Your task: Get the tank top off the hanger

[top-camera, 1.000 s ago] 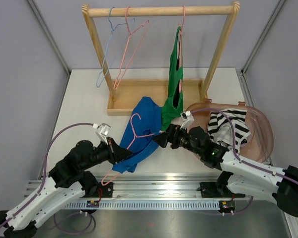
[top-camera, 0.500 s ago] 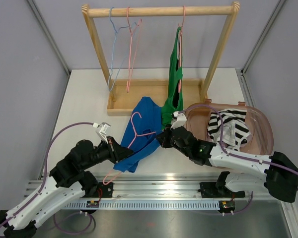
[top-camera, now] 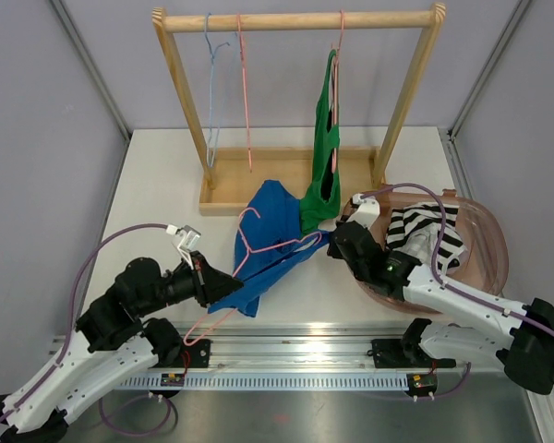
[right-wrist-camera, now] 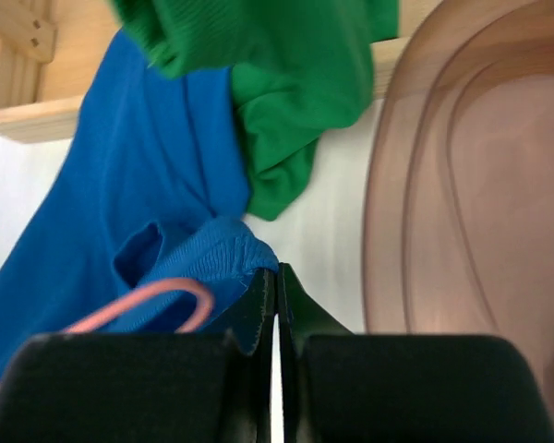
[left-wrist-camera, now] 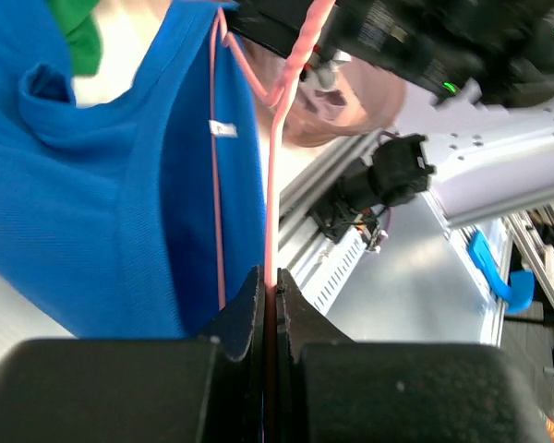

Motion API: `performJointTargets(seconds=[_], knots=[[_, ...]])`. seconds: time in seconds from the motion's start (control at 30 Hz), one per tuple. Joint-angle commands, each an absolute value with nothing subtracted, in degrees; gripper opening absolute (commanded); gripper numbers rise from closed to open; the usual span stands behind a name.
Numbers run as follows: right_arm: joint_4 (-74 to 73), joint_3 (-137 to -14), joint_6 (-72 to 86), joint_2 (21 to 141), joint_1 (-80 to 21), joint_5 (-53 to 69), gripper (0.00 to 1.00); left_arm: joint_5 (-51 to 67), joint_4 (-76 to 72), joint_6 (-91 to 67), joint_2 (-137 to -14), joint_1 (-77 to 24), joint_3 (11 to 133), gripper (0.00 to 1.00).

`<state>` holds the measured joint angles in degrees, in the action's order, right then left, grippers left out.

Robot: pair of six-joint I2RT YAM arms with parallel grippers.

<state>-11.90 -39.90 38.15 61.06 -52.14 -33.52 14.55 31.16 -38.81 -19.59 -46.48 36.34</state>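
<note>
- While the left hand point(left-wrist-camera: 270, 279) is clamped tight on the wire of the pink hanger point(left-wrist-camera: 274, 185) and the right hand point(right-wrist-camera: 275, 277) pinches a strap edge of the blue tank top point(top-camera: 263, 242), the garment lies stretched between them in the middle of the surface. It is just in front of the wooden rack point(top-camera: 295, 18).
- The strap could catch on the hanger's shoulder end. A sideways pull would then drag the whole hanger, or twist the wire in the left hand.
- The right hand's pinch takes only a thin fold of knit, so a harder tug may let it slip free.
- The green top point(top-camera: 323, 157) hangs against the blue cloth and could be pulled along with it.
- From above, the other strap is probably still on the hanger, though folds hide it.
- Since a second ago the right hand has moved toward the right edge, nearer the pink tub point(top-camera: 487, 231), drawing the strap out. The left arm has barely moved, and the two empty hangers point(top-camera: 229, 83) on the rail now hang straighter.
</note>
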Motion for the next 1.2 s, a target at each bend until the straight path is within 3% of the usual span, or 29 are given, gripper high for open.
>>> performJointTargets(seconds=[0.0, 0.13, 0.3, 0.53, 0.77, 1.0, 1.17], knots=[[-17.05, -42.54, 36.21, 61.7, -48.52, -37.0, 0.0, 21.44, 29.36, -35.78, -18.2, -46.76, 41.13, 0.0], [-18.36, -45.25, 34.81, 60.21, -48.43, -33.76, 0.0, 22.5, 29.44, -33.93, -19.33, -46.76, 44.98, 0.0], [-14.34, -45.97, 30.77, 51.61, -48.51, -13.84, 0.0, 17.14, 20.76, -32.09, -20.74, -46.76, 47.98, 0.0], [-13.35, -49.38, 33.13, 42.72, -48.51, 13.75, 0.0, 20.21, -9.09, -22.69, -27.76, -46.76, 50.36, 0.0], [-5.21, -52.99, 43.59, 41.39, -48.6, 28.55, 0.0, 15.58, -32.05, -14.69, -37.34, -46.76, 53.09, 0.0], [-1.31, -61.5, 45.89, 44.73, -49.92, 32.96, 0.0, 6.08, -45.87, -6.95, -44.38, -46.85, 54.84, 0.0], [-19.65, -66.71, 35.17, 47.02, -51.24, 15.57, 0.0, 0.18, -32.54, -7.29, -43.07, -46.76, 59.32, 0.0]])
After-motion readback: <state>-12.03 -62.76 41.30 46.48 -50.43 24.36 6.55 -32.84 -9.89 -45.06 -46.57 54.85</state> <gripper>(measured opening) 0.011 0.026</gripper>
